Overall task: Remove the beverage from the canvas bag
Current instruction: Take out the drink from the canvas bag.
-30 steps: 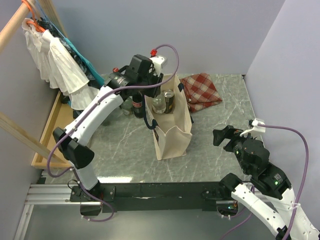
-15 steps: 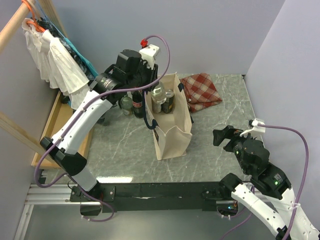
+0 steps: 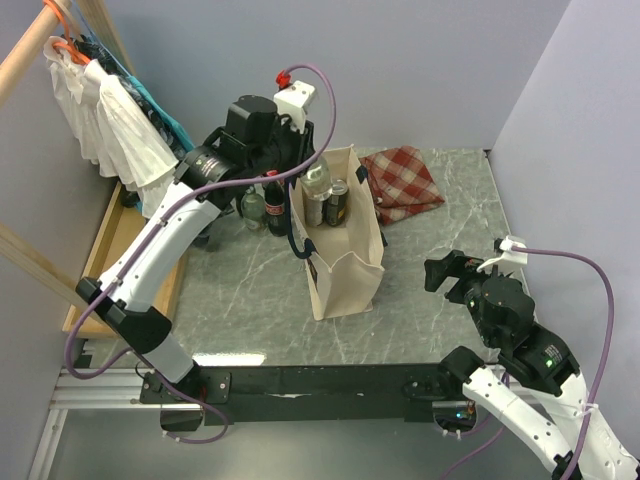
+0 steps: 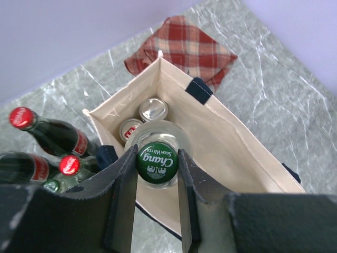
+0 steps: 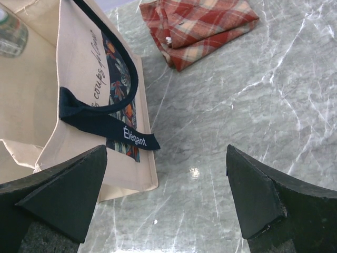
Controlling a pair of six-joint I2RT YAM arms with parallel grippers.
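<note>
The cream canvas bag [image 3: 345,262] with navy handles stands upright and open in the middle of the table. Above its far end my left gripper [image 3: 312,172] is shut on the neck of the beverage, a clear glass bottle [image 3: 316,184] with a green Chang soda water cap [image 4: 156,160]. The bottle hangs raised over the bag's mouth, its body partly above the rim. Two cans [image 4: 152,109] stand inside the bag [image 4: 231,137] below it. My right gripper [image 3: 441,272] [image 5: 166,174] is open and holds nothing, well above the table right of the bag [image 5: 79,79].
Three red-capped cola bottles [image 3: 270,202] [image 4: 22,117] stand just left of the bag. A folded red checked cloth [image 3: 402,182] [image 5: 202,23] lies at the back right. A wooden tray [image 3: 98,262] and hanging clothes [image 3: 115,120] fill the left side.
My left gripper has risen, lifting the green-capped bottle up from inside the bag towards its rim. The right arm has barely moved.
</note>
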